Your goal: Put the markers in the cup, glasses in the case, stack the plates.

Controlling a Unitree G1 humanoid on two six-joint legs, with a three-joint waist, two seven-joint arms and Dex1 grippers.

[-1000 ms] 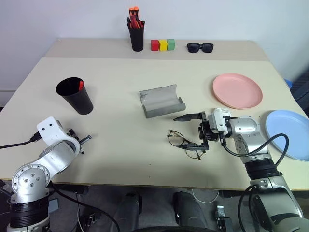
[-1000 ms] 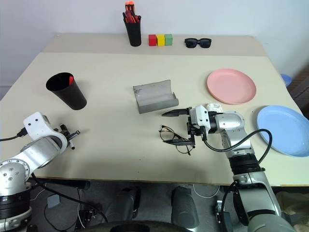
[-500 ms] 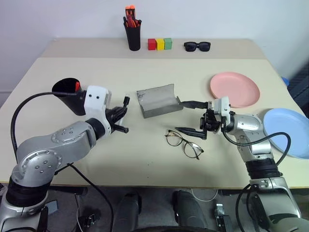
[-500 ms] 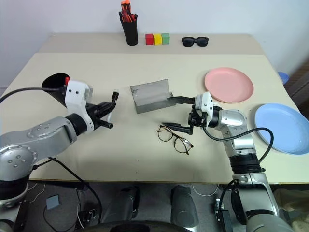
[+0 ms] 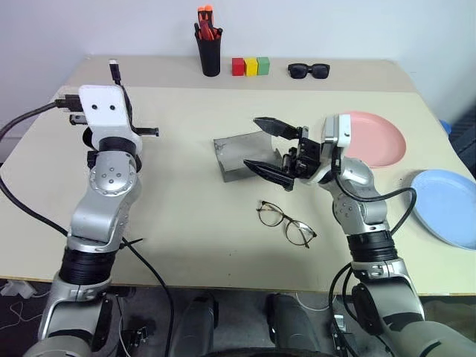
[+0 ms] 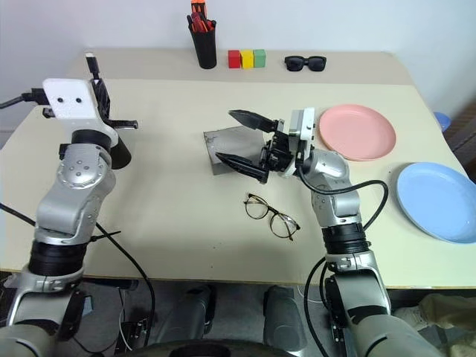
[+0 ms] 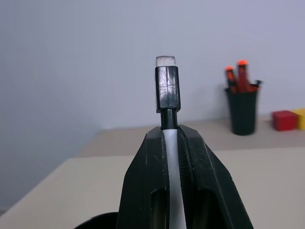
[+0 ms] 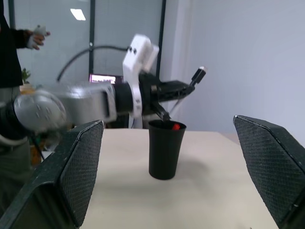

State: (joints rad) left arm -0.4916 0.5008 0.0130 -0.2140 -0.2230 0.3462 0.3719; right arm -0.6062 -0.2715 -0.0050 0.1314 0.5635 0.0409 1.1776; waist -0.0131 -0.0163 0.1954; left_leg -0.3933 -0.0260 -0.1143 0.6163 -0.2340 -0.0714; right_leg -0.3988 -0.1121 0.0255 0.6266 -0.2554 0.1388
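Left wrist view showed the short marker [image 7: 167, 95] pinched between the two black fingers [image 7: 143, 191] of the left gripper [image 7: 170, 138], its glossy black cap with its whitish end sticking out past the fingertips. In the right wrist view that gripper hung above the cup [image 8: 165, 149], with the marker slanting up and away from the rim. A red-tipped marker [image 8: 175, 127] already stood inside the cup, which was matte black and tapered.

A second earlier the left arm had been low, near the table's front edge and well short of the cup; since then it had risen and swung up over it, hiding most of the cup from the head camera. The right gripper [image 5: 271, 146] had also lifted, from just beside the glasses [image 5: 287, 222] to above the case [image 5: 236, 153], its textured black fingers spread wide and empty.

The glasses, thin dark wire with round clear lenses, lay flat on the table [image 5: 186, 216] just in front of the case, apart from it. The case was grey, felt-like and lying open. Right of the case sat the pink plate [image 5: 375, 137], round and shallow, and further right the blue plate [image 5: 446, 204], the two apart.
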